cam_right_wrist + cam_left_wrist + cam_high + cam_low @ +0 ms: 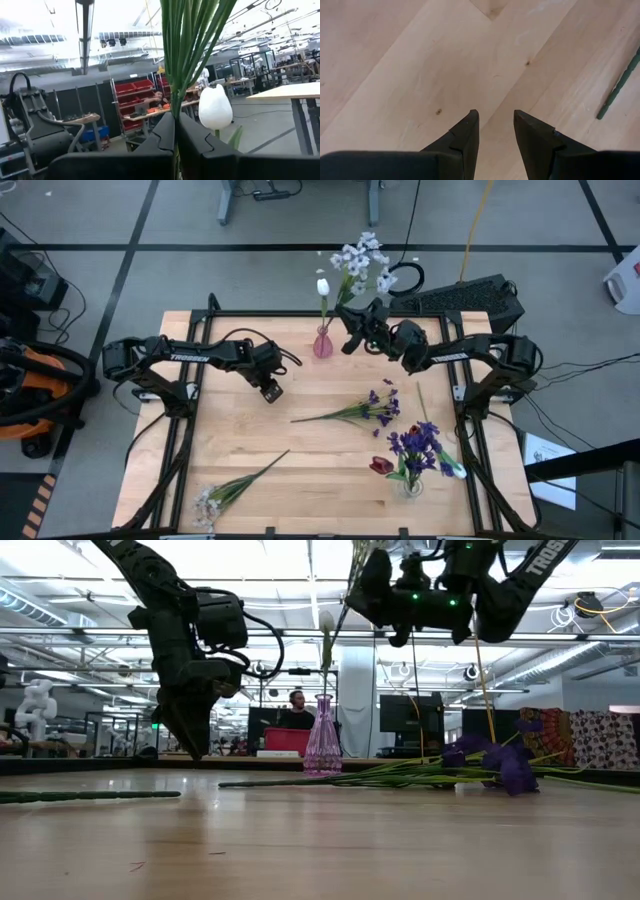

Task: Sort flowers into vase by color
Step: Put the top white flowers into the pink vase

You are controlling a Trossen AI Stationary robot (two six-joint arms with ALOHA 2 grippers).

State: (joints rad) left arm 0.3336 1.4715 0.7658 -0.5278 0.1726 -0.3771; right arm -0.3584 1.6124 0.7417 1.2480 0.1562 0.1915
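Currently the right gripper (352, 330) is clamping a spray of tiny white blossoms (362, 260) by its green stems, fingers pressed together on the bundle in the right wrist view. It is hovering high near the table's far edge, just beside the pink vase (322, 343), with the spray's blossoms reaching out past that edge. The right arm is reaching inward from its mount at the table's right side, elbow bent, wrist turned toward the vase. In the low view this gripper is hanging above the vase's mouth.

The pink vase is standing upright and is holding one white tulip (322, 286).

The left gripper (272, 392) is hanging over bare wood left of centre, fingers apart and holding nothing, pointing down at the table (300, 470). The left arm is stretching in from the table's left side.

A purple flower stem (350, 410) is lying flat at mid-table. A clear vase (411, 483) near the right front is holding purple blossoms (416, 445); a dark red tulip (380, 465) is showing just beside it. Another white spray (232, 490) is lying near the left front corner.
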